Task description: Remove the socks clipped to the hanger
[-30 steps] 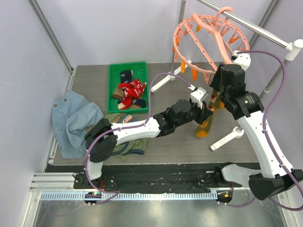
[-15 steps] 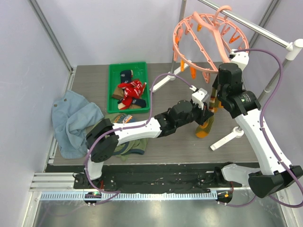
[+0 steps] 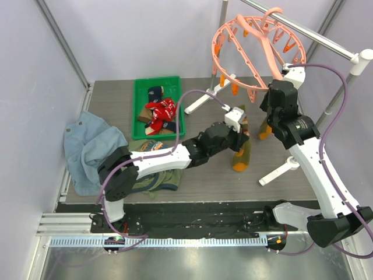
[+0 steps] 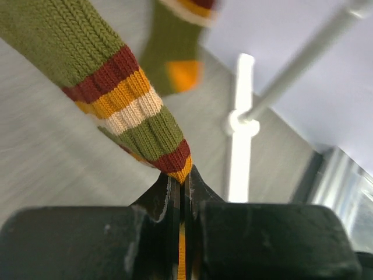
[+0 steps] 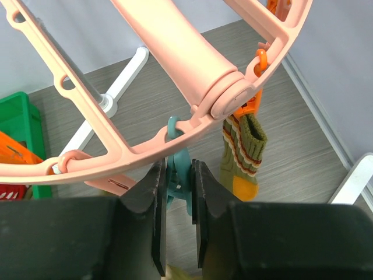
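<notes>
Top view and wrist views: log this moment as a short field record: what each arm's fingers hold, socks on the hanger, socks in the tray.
left gripper: fingers shut on the middle of an olive striped sock, which hangs apart from the hanger
right gripper: fingers shut on a teal clip on the hanger ring
on hanger: a second olive striped sock, held by an orange clip
green tray: several socks inside
</notes>
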